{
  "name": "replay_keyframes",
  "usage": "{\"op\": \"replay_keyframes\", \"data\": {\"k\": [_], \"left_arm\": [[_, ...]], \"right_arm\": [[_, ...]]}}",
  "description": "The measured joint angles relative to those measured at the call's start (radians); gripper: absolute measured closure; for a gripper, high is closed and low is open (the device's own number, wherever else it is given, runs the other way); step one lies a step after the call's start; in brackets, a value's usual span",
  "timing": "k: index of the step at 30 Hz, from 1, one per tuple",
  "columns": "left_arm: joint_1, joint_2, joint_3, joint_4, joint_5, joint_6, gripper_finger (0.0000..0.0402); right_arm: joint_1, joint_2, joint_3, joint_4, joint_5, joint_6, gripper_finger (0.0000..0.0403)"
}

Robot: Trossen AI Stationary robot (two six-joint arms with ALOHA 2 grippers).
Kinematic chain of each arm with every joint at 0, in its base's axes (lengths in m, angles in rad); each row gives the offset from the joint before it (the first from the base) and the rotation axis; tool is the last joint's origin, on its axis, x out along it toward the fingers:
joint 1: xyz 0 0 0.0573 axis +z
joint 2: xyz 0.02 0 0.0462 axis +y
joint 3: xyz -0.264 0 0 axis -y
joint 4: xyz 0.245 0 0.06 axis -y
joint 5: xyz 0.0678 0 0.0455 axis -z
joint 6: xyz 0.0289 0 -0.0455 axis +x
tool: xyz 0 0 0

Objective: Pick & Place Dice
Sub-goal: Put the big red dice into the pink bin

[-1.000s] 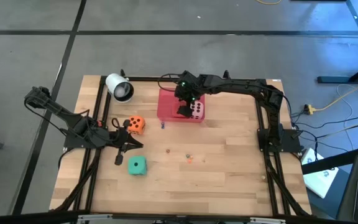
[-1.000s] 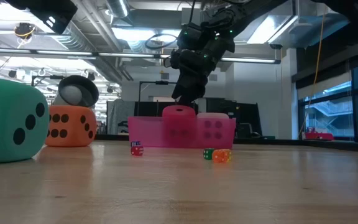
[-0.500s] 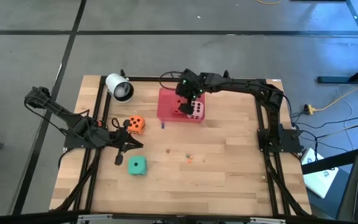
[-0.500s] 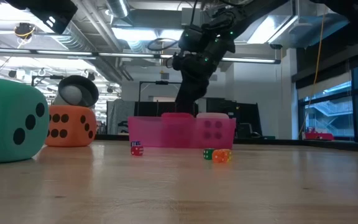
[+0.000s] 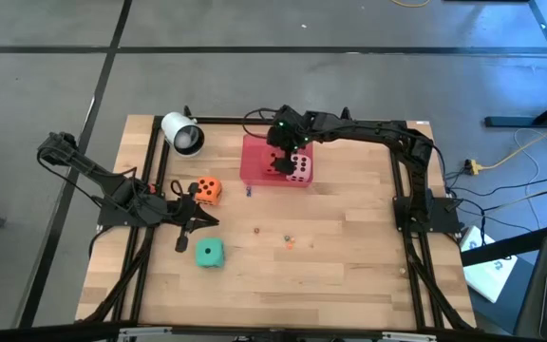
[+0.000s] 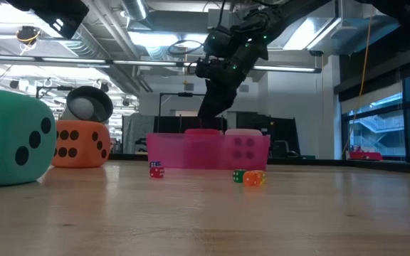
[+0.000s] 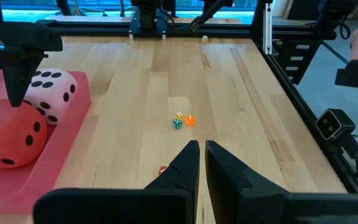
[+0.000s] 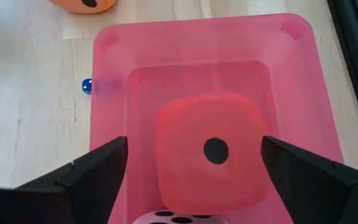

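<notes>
Two dice (image 8: 211,151) inside tray (image 8: 110,74)

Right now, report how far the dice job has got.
Done: the red die and pale pink die lie in the pink tray. In hand: nothing; the right gripper hangs open over the red die. Left: the orange die and teal die, both on the table near the shut left gripper.

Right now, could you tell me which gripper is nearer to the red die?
The right. The open right gripper hovers directly above the red die in the pink tray; the shut left gripper waits near the teal die.
</notes>
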State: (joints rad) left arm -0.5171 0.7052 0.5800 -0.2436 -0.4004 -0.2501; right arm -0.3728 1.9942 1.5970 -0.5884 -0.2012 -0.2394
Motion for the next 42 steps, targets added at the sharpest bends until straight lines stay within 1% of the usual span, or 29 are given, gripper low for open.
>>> {"op": "replay_keyframes", "data": {"k": [6, 10, 14, 17, 19, 23, 26, 29, 32, 35, 40, 41, 42], "left_arm": [[0.0, 0.0, 0.0, 0.0, 0.0, 0.0, 0.038], [0.0, 0.0, 0.0, 0.0, 0.0, 0.001, 0.038], [0.0, 0.0, 0.0, 0.0, 0.0, 0.001, 0.038], [0.0, 0.0, 0.0, 0.0, 0.0, 0.001, 0.038], [0.0, 0.0, 0.0, 0.0, 0.0, 0.001, 0.038], [0.0, 0.0, 0.0, 0.0, 0.0, 0.001, 0.038], [0.0, 0.0, 0.0, 0.0, 0.0, 0.001, 0.038], [0.0, 0.0, 0.0, 0.0, 0.0, 0.001, 0.038], [0.0, 0.0, 0.0, 0.0, 0.0, 0.001, 0.038], [0.0, 0.0, 0.0, 0.0, 0.001, 0.001, 0.038], [0.0, 0.0, 0.0, 0.0, 0.001, 0.001, 0.038], [0.0, 0.0, 0.0, 0.0, 0.001, 0.001, 0.038], [0.0, 0.0, 0.0, 0.0, 0.001, 0.001, 0.038]], "right_arm": [[0.012, 0.0, 0.0, 0.015, -0.021, 0.049, 0.0035], [0.017, 0.0, 0.0, 0.01, 0.049, 0.042, 0.0035], [0.016, 0.0, 0.0, 0.009, 0.058, -0.008, 0.0035], [0.017, 0.0, 0.0, 0.009, 0.065, -0.014, 0.0035], [0.017, 0.0, 0.0, 0.009, 0.108, -0.031, 0.0035], [0.014, 0.0, -0.001, 0.057, 0.237, -0.034, 0.0036], [0.013, 0.0, -0.001, 0.085, 0.266, -0.031, 0.0047], [0.01, 0.0, -0.001, 0.082, 0.265, -0.031, 0.008], [0.0, 0.0, -0.001, 0.079, 0.265, -0.031, 0.0137], [-0.013, 0.0, -0.001, 0.079, 0.266, -0.031, 0.0211], [-0.026, 0.0, 0.0, 0.079, 0.249, -0.037, 0.0354], [-0.028, 0.0, -0.001, 0.079, 0.236, -0.041, 0.0377], [-0.031, 0.0, -0.001, 0.08, 0.227, -0.052, 0.0389]]}}
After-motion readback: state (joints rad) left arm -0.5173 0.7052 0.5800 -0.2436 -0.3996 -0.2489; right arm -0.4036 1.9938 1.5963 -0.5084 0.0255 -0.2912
